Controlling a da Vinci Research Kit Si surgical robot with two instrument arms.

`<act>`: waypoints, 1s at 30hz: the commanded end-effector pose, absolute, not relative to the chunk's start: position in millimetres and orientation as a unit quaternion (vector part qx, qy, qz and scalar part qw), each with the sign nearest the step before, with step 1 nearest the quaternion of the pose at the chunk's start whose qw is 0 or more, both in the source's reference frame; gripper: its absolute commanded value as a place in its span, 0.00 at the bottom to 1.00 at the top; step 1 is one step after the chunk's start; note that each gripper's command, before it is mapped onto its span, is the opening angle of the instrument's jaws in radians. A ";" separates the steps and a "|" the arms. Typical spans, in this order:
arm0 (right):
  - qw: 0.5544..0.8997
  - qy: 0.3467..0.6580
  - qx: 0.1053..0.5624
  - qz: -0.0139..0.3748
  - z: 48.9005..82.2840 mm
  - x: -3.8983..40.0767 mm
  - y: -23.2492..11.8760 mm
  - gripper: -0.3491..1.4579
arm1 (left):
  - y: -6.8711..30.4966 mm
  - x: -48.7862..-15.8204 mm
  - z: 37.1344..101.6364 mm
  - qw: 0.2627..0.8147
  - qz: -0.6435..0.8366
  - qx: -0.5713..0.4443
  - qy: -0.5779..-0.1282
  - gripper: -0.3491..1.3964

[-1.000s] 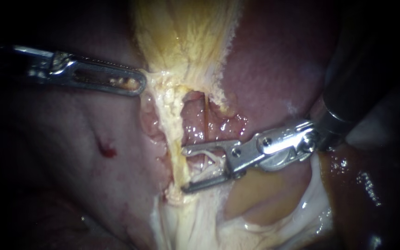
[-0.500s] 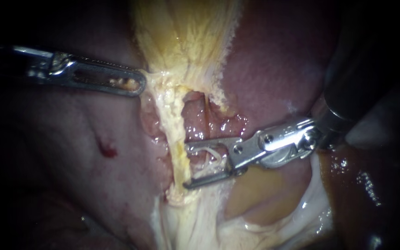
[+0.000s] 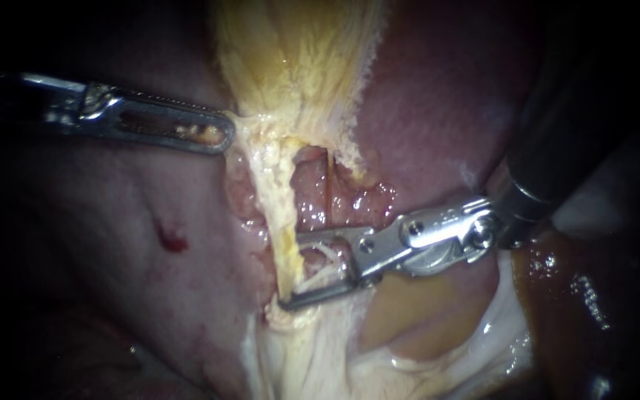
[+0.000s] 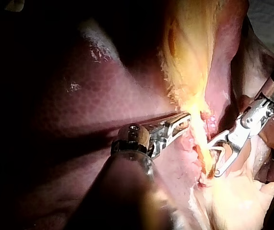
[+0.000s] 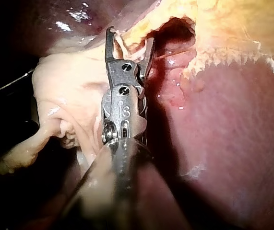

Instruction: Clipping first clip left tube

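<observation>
Right tool (image 3: 290, 272) hangs open astride the left tube (image 3: 281, 222), tips maybe not fully past it; left tool (image 3: 220, 137) grips the gallbladder (image 3: 298, 67). Closing now could clip only part of the tube.

Yellow tissue (image 4: 189, 57) edge gripped by jaws of left instrument (image 4: 184, 120); tube (image 4: 202, 141) straddled by parted jaws of right instrument (image 4: 212, 159); liver (image 4: 103, 96) alongside.

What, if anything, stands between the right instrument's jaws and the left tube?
Nothing visible blocks the way. The right instrument holds its open jaws with their tips at the left tube. Only an open whitish clip lies inside the gap between the jaws.
</observation>
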State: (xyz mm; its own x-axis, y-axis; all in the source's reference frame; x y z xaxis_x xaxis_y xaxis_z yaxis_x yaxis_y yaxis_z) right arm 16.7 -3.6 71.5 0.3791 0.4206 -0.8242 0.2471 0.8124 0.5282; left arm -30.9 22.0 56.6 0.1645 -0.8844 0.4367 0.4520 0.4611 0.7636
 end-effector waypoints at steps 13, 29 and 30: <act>0.756 0.565 0.328 0.047 71.8 20.2 -5.6 0.47 | 22.1 -31.4 56.6 0.724 -0.461 0.239 -0.453 0.00; 0.737 0.581 0.338 0.076 71.9 22.2 -5.2 0.47 | 22.1 -31.6 56.6 0.724 -0.461 0.240 -0.453 0.00; 0.737 0.581 0.338 0.076 71.8 22.1 -5.2 0.47 | 22.1 -31.6 56.6 0.724 -0.461 0.240 -0.453 0.00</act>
